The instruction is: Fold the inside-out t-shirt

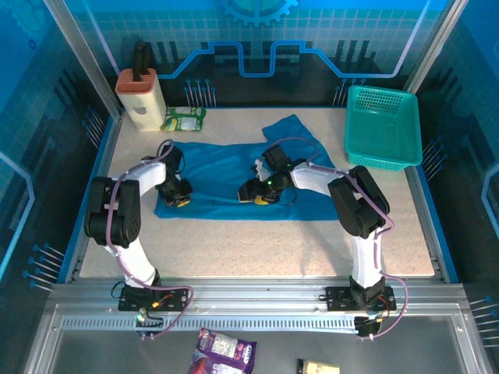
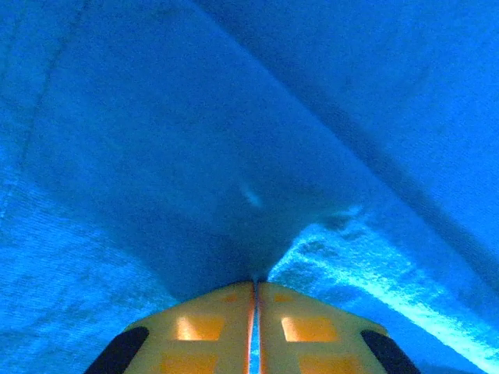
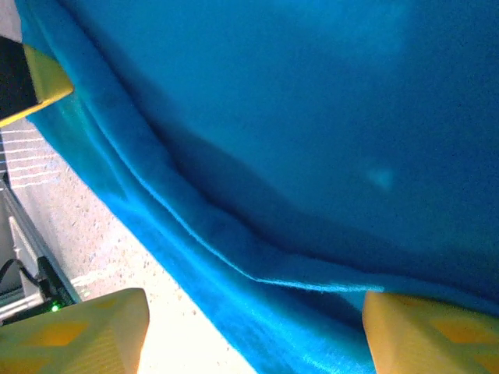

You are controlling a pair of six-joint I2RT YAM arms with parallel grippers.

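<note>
Both arms were down on the shirt, working at its near edge.

The plain blue-teal soft cloth t-shirt [image 1: 226,175] lay spread across the middle of the speckled beige table [image 1: 273,241], one sleeve reaching toward the teal plastic mesh basket [image 1: 382,128] at the far right corner, apart from it. The left gripper [image 1: 178,199] sat at the shirt's near left corner; in the left wrist view its yellow fingers [image 2: 210,327] were pressed together, with creases of cloth running into the pinch. The right gripper [image 1: 261,193] rested near mid-hem with its jaws spread wide, and the shirt's layered edge crossed between them over bare tabletop.
</note>
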